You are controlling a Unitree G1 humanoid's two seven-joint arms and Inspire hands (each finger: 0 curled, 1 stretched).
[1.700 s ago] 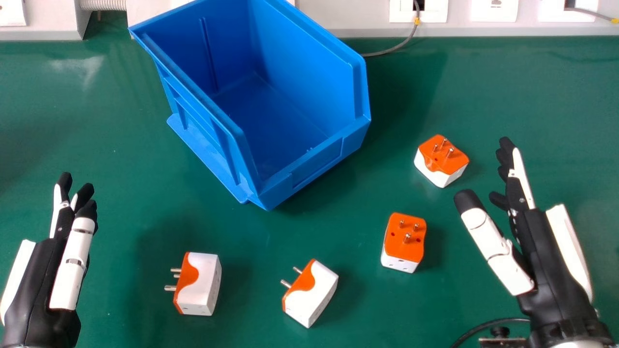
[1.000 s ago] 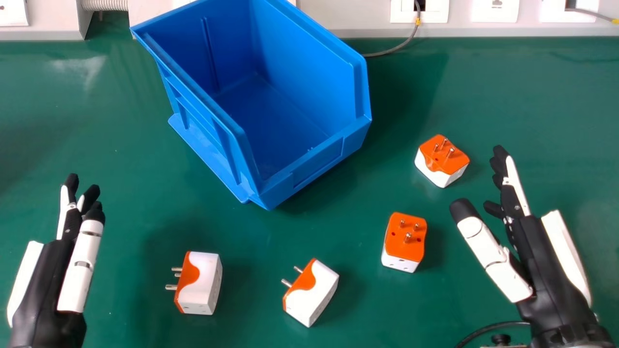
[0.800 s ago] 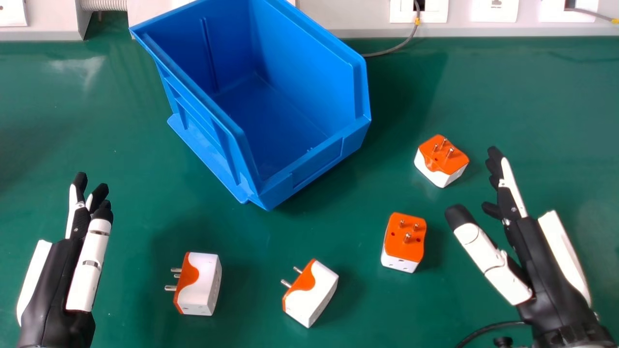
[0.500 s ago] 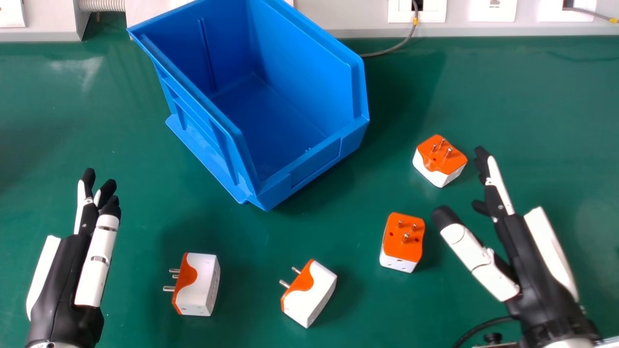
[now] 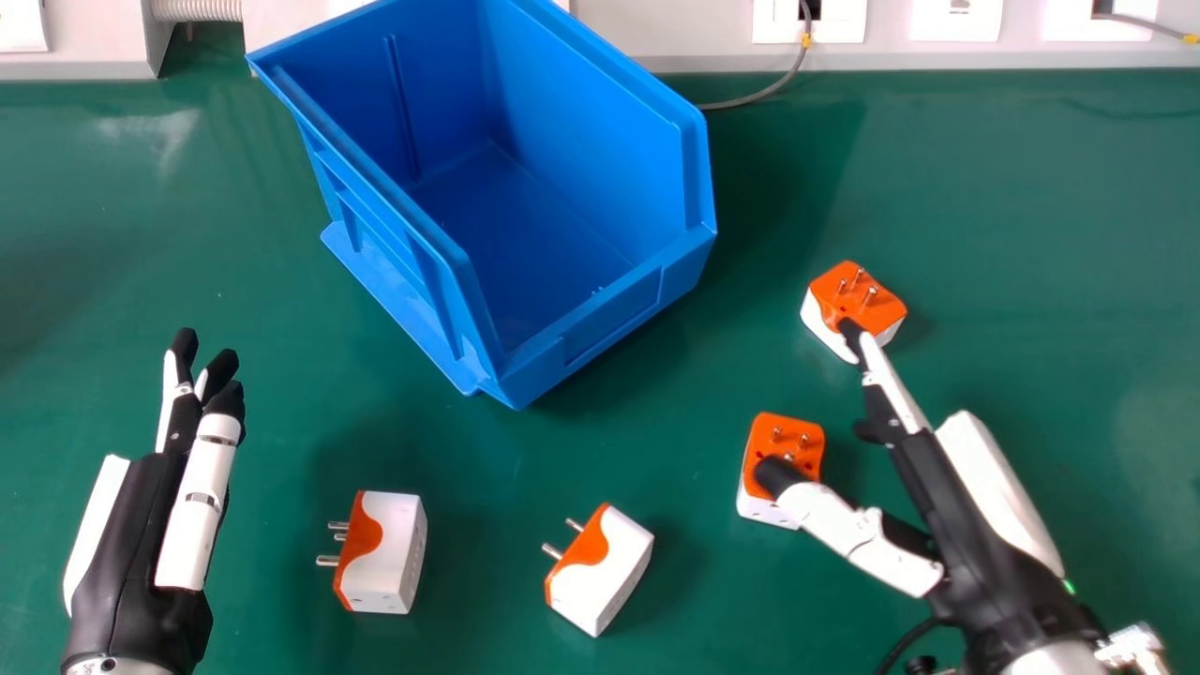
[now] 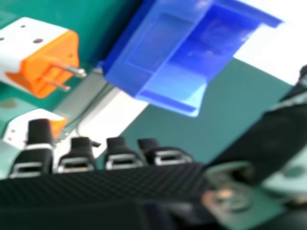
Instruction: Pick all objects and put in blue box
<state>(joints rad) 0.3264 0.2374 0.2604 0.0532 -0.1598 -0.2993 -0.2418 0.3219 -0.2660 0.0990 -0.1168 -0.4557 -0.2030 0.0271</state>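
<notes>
Okay, so your right hand (image 5: 975, 534) is spread, fingers straight and thumb out to the side. In the head view the thumb tip overlaps the near orange-topped adapter (image 5: 797, 439), and a fingertip overlaps the far adapter (image 5: 848, 289); can't tell you if either one's touching. Your left hand (image 5: 122, 544) is over toward the counter's (image 5: 169, 253) front left corner, fingers straight too. You've got the left adapter (image 5: 394, 553) and the middle adapter (image 5: 609, 572) lying toward the front edge, well apart, prongs pointing left. Your blue box (image 5: 614, 319) sits by the back edge, and all four adapters are outside it.
</notes>
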